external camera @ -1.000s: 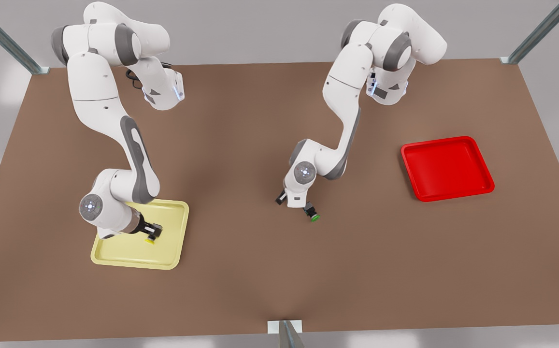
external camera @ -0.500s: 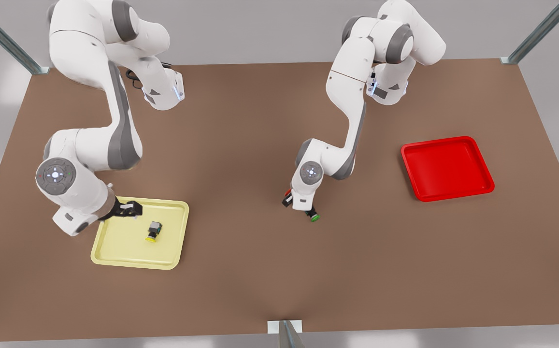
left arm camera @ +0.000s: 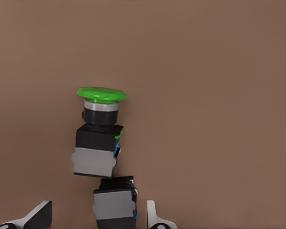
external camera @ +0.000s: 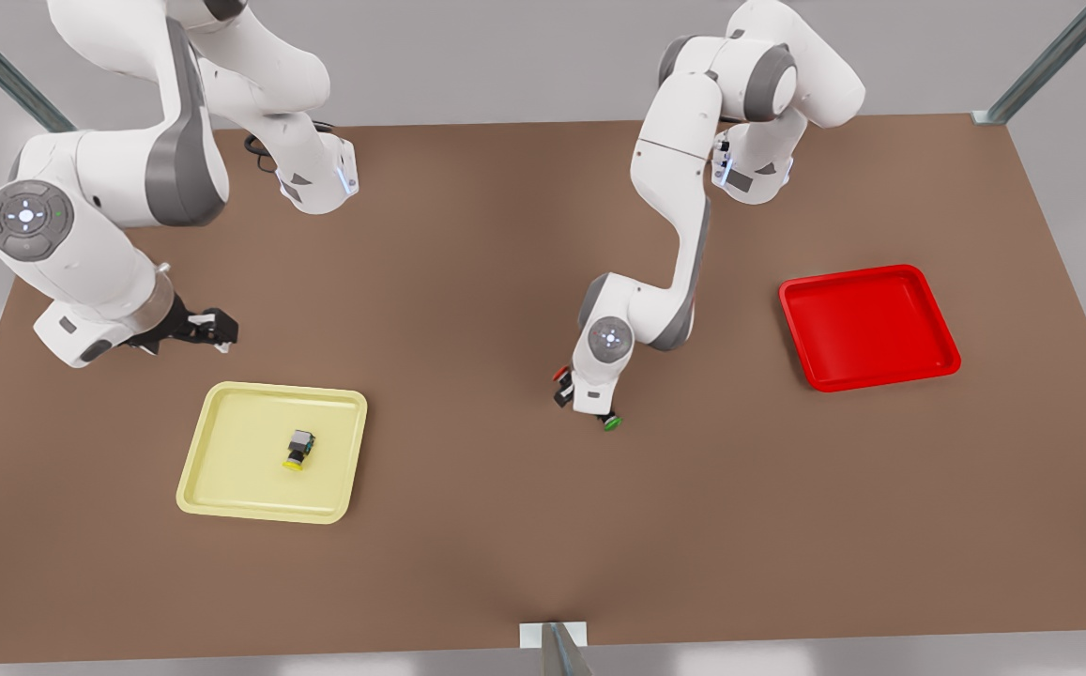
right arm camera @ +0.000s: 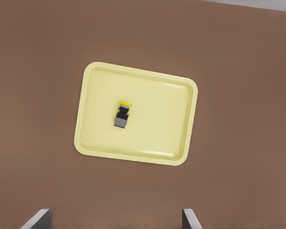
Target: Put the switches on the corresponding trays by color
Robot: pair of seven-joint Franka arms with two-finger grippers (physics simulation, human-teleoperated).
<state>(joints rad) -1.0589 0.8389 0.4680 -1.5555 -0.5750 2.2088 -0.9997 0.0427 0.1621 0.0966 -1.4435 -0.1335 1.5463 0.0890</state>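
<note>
Switches lie in two places on the brown desk (external camera: 505, 563). The yellow switch (external camera: 298, 450) rests on its side inside the pale yellow tray (external camera: 223, 493), in the lower left of the front view, a little right of the tray's middle, its cap pointing toward the bottom of the frame. The right pincer (external camera: 207, 329) hangs above the desk just beyond the tray's upper-left corner, well apart from the yellow switch, and its two fingers stand spread with nothing between them; in the right wrist view the fingertips (right arm camera: 38, 218) sit wide apart at the bottom edge, with the tray (right arm camera: 181, 152) and the switch (right arm camera: 122, 115) far below.

The left pincer (external camera: 589, 406) is down at desk level near the centre of the front view. The green switch (external camera: 611, 421) lies on its side just beside it, toward the lower right. A red switch (external camera: 560, 375) shows at the pincer's upper-left side. In the left wrist view the fingers (left arm camera: 38, 217) are apart, with a dark grey switch body (left arm camera: 114, 204) between them, though not visibly clamped; the green switch (left arm camera: 98, 133) lies just past it.

The red tray (external camera: 937, 361) sits at the right of the front view, well apart from both pincers.
</note>
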